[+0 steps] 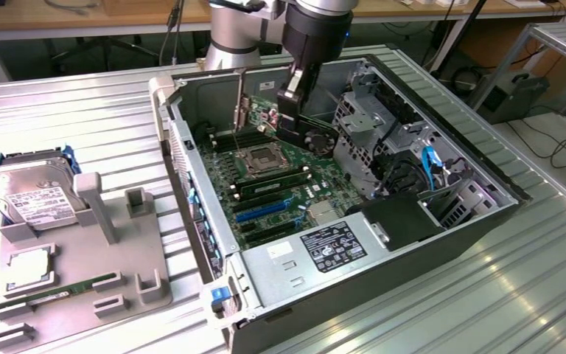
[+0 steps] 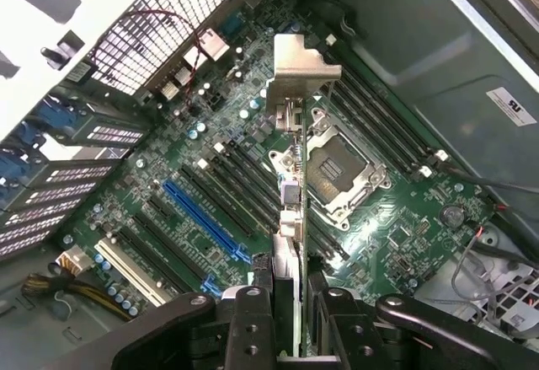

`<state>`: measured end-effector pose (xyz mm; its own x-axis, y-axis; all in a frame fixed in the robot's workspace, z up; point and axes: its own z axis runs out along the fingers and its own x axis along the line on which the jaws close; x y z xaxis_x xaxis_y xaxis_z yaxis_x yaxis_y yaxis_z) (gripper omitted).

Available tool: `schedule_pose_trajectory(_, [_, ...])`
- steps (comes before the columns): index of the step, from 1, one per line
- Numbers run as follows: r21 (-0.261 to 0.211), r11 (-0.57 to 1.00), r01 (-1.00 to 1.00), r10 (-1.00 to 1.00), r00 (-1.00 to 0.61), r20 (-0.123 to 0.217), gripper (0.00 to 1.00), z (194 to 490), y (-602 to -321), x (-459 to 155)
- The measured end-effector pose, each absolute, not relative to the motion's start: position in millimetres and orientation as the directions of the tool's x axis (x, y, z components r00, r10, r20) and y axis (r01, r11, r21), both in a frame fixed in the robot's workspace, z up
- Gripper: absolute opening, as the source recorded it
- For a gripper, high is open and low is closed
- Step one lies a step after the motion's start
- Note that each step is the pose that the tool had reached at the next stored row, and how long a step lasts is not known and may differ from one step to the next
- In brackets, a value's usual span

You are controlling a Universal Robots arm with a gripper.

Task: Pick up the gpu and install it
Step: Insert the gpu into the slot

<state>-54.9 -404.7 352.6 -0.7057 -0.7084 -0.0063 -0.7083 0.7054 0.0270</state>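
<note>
My gripper (image 1: 290,94) hangs inside the open computer case (image 1: 197,221), above the motherboard (image 1: 293,184). It is shut on the gpu (image 1: 259,114), a thin dark card held on edge, with its narrow silver bracket (image 1: 239,103) toward the case's rear wall. In the wrist view the gpu (image 2: 290,193) runs edge-on from between my fingers (image 2: 259,307) out to its silver bracket (image 2: 303,62). The card floats above the board, over the memory slots beside the CPU socket (image 2: 341,163). The blue expansion slot (image 2: 206,218) lies off to one side of the card, apart from it.
A metal drive cage (image 1: 371,118) and blue-clipped cables (image 1: 429,162) stand on the exterior view's right of the case. The power supply (image 1: 332,243) fills the near end. On the left, a grey fixture (image 1: 77,295) holds a hard drive in a blue frame (image 1: 27,192), a RAM stick (image 1: 57,291) and a CPU (image 1: 27,269).
</note>
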Motion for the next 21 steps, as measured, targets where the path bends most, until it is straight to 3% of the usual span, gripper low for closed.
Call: schedule_pose_trajectory(21, [0.027,0.636,-0.771,-0.771,-0.636,-0.006,0.26,352.6,-404.7,-54.9])
